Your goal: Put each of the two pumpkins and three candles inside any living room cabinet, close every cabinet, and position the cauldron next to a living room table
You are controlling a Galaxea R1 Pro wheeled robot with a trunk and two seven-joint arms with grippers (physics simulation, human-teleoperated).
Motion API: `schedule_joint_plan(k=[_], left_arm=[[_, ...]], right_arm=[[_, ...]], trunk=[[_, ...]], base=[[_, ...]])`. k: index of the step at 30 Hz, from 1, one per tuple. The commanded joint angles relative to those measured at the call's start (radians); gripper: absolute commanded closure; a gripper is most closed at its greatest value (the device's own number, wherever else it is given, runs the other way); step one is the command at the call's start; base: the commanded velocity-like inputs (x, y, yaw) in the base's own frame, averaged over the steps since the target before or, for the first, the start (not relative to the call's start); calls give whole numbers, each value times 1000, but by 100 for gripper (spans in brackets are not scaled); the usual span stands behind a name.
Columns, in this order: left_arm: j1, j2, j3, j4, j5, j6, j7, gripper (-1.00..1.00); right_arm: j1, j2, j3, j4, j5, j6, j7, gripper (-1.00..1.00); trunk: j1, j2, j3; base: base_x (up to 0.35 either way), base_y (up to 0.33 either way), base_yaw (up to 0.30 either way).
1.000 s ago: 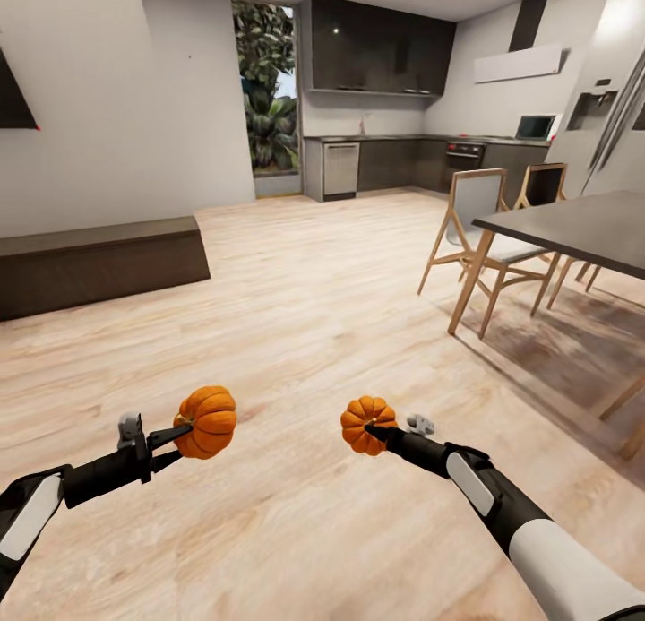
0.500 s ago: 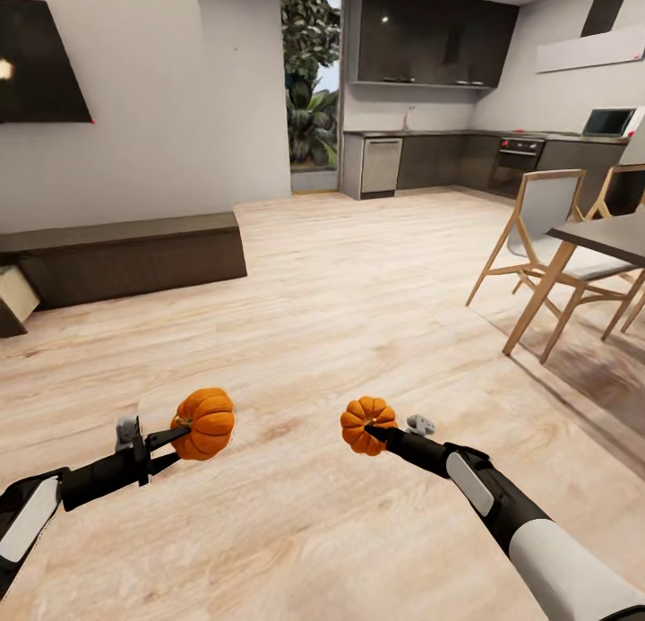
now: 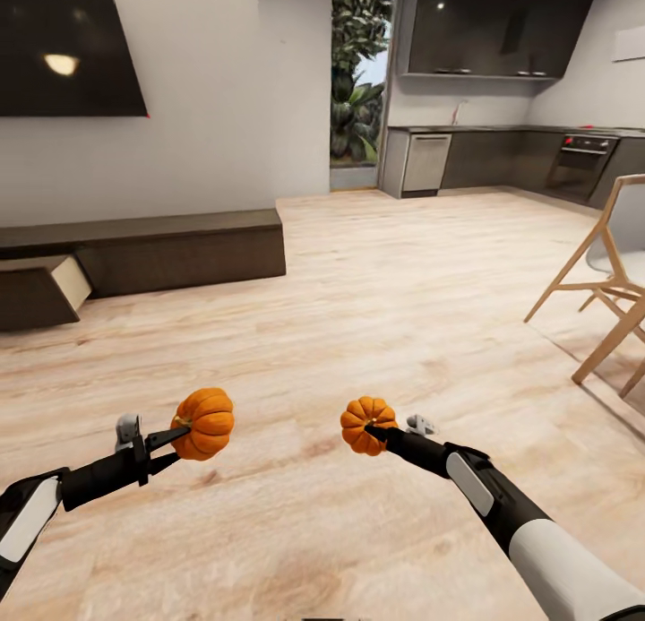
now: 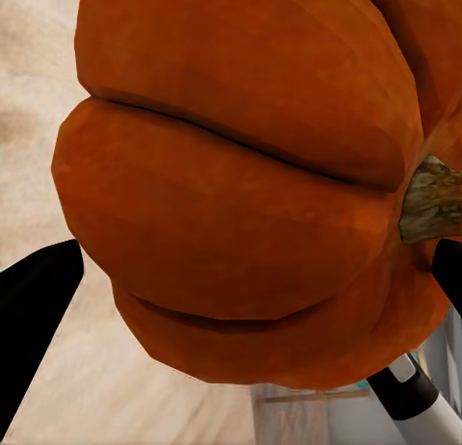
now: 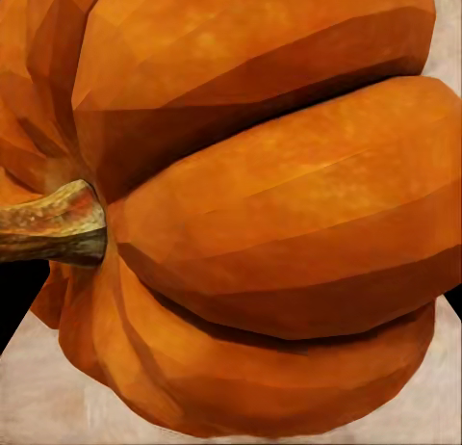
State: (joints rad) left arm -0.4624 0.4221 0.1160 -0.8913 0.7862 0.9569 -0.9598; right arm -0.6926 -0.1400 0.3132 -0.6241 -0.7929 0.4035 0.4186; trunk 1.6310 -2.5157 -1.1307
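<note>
Each gripper, left gripper (image 3: 184,435) and right gripper (image 3: 372,433), clamps a pumpkin (image 3: 205,422) (image 3: 366,423) above the wood floor (image 3: 376,316), well short of the cabinet (image 3: 179,249), whose drawer (image 3: 40,289) stands open.

My left jaws (image 3: 179,439) hold one pumpkin (image 3: 205,422), my right jaws (image 3: 374,433) another (image 3: 365,423), side by side above the floor (image 3: 376,316). The cabinet (image 3: 179,254) stands ahead-left, a drawer (image 3: 40,289) open.
</note>
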Motion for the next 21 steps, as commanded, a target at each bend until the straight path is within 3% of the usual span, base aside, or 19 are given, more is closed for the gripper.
schedule_joint_plan(k=[1, 21], left_arm=[[-1, 0, 1, 0, 11, 9, -2, 100], [-1, 0, 2, 0, 11, 9, -2, 100]], right_arm=[[-1, -1, 3, -2, -13, 4, -3, 100], [-1, -1, 3, -2, -12, 3, -2, 100]], trunk=[[0, 0, -2], [0, 0, -21]], base=[[229, 231, 222], [229, 231, 223]])
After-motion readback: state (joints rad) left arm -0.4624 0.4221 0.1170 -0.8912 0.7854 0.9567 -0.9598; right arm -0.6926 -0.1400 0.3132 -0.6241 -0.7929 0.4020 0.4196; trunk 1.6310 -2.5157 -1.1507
